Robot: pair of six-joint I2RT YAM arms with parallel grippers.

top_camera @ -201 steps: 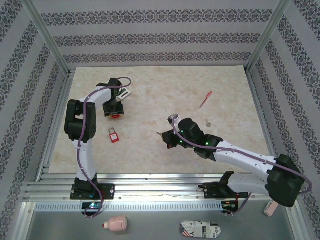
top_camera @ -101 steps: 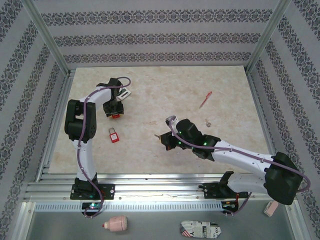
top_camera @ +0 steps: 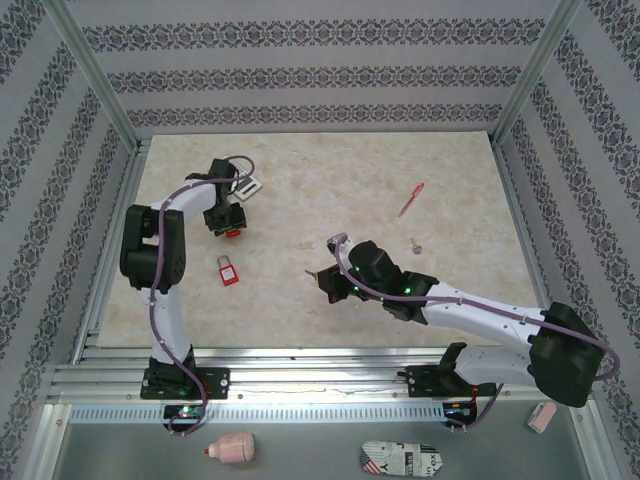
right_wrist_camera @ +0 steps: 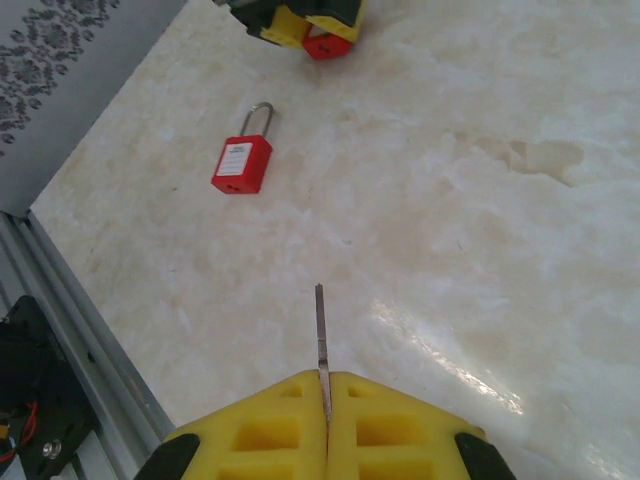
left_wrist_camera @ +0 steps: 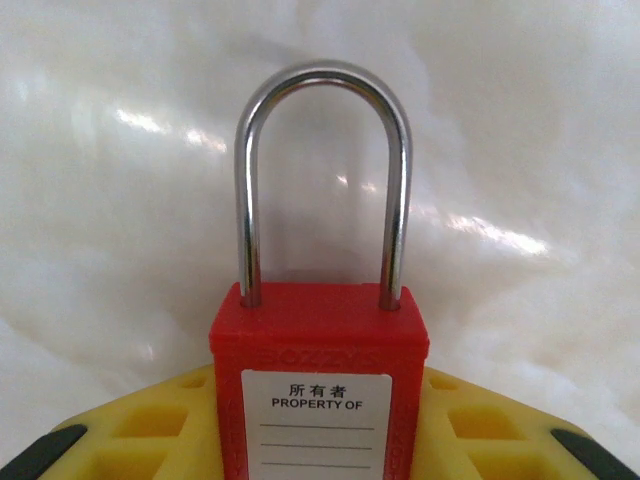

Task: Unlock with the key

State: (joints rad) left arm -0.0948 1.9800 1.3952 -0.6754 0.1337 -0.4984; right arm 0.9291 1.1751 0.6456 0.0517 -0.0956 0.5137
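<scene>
The right pincer pinches the key, blade jutting forward, with a loose padlock on the counter ahead-left of it, short of the left pincer gripping the held padlock.

Bright, even light from overhead, with soft shadows.
Glare streaks the glossy tabletop under the right wrist; at the left wrist the padlock reads sharp, the pale surface behind it washed-out and blurred.

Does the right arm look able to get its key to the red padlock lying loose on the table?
Probably yes: only bare table lies between the key in the right gripper and the loose padlock, with nothing in the way.
</scene>
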